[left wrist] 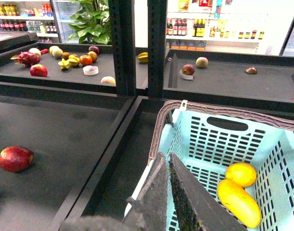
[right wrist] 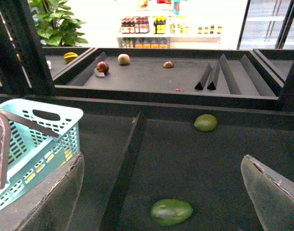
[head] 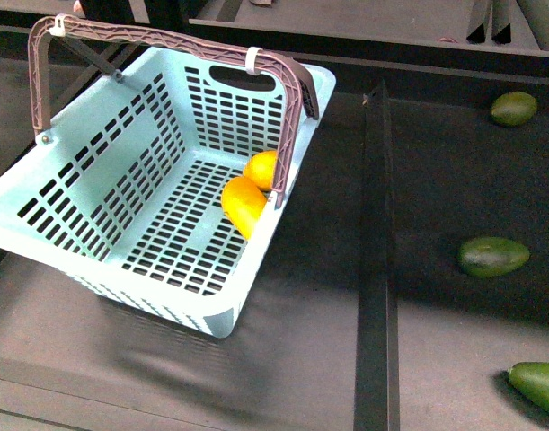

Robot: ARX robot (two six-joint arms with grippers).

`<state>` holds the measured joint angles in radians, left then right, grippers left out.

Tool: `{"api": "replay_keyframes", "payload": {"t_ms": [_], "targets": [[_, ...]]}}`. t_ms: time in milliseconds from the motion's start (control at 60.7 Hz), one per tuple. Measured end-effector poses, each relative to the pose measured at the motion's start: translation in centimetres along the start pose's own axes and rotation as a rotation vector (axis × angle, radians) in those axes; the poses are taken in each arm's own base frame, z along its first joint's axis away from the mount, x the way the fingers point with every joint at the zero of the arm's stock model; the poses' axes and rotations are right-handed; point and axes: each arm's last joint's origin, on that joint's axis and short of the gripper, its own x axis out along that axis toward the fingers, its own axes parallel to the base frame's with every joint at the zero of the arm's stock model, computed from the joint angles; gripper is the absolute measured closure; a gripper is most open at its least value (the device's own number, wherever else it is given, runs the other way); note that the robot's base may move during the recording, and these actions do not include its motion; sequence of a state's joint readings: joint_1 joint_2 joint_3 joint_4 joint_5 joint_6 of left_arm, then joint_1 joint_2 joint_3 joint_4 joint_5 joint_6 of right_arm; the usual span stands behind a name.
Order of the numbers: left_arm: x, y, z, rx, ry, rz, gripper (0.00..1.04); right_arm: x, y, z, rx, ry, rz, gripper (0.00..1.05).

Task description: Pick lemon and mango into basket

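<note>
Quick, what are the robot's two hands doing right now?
Left hand: closed, holding nothing.
Right hand: open, holding nothing.

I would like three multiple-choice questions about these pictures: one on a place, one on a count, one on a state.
1. Where is the mango?
A. in the basket
B. on the shelf
C. in a tool

2. How many avocados show in the front view?
A. one
B. three
C. five

3. How is the right tool?
A. shut on an avocado
B. shut and empty
C. open

Answers: 1 A, it lies beside the lemon on the basket floor. 2 B, three green ones lie on the right shelf. 3 C, its fingers stand wide apart.
</note>
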<state>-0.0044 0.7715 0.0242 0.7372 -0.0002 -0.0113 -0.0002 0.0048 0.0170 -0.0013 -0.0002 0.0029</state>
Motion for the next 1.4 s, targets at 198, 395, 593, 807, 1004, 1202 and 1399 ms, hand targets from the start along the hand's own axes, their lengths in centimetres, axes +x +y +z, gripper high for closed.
{"api": "replay_keyframes", "payload": {"t_ms": [198, 395, 593, 807, 1004, 1202, 1399], "targets": [[-1.1, 0.0, 0.3, 0.0, -0.011, 0.0, 1.01, 0.0, 0.0, 0.0, 0.0, 0.0, 0.0, 0.09], [-2.0, 0.0, 0.6, 0.0, -0.021, -0.001, 1.01, 0.0, 0.0, 0.0, 0.0, 0.0, 0.0, 0.09], [-2.8, 0.0, 0.7, 0.0, -0.026, -0.001, 1.01, 0.0, 0.0, 0.0, 0.0, 0.0, 0.0, 0.09], [-3.4, 0.0, 0.7, 0.0, -0.026, 0.0, 1.01, 0.0, 0.0, 0.0, 0.0, 0.0, 0.0, 0.09], [-3.8, 0.0, 0.7, 0.0, -0.027, 0.0, 1.01, 0.0, 0.0, 0.0, 0.0, 0.0, 0.0, 0.09], [-5.0, 0.0, 0.3, 0.0, -0.013, -0.001, 1.01, 0.0, 0.0, 0.0, 0.0, 0.0, 0.0, 0.09], [-5.1, 0.0, 0.4, 0.0, -0.023, 0.0, 1.01, 0.0, 0.0, 0.0, 0.0, 0.0, 0.0, 0.09]]}}
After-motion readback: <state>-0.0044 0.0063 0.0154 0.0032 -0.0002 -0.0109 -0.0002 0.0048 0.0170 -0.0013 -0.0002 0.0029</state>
